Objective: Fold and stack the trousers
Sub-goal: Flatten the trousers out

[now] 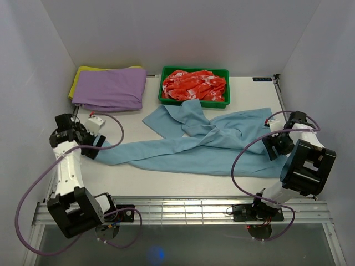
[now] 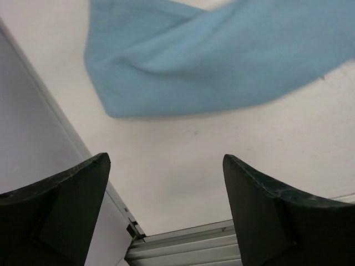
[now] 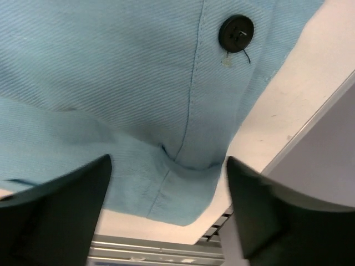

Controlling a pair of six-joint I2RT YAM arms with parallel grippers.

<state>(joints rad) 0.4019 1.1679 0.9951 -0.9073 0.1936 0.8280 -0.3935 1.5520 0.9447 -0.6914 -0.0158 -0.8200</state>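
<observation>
Light sky-blue soft cloth trousers (image 1: 183,151) lie unfolded and rumpled across the middle of the white table (image 1: 166,185), stretching almost from the left arm to the right arm; one leg runs out to the left as a long strip, the other is crumpled toward the back, where a tip of cloth reaches the front wall of the green plastic tray (image 1: 194,70); that tray holds a bunched red-and-white patterned cloth (image 1: 194,86).

The left gripper (image 1: 93,143) sits at the leg's left end; in its wrist view the left gripper (image 2: 166,160) has its jaws spread wide with bare table (image 2: 249,138) between them, and the leg end (image 2: 211,66) lies just ahead, apart from the fingers.

The right gripper (image 1: 273,145) hovers at the right end; its wrist view shows the right gripper (image 3: 169,160) with jaws well apart over the waistband (image 3: 111,83), gripping nothing; a round black button (image 3: 236,33) sits near the cloth's edge.

A folded purple garment (image 1: 108,88) rests on a yellow cloth (image 1: 77,80) at the back left.
</observation>
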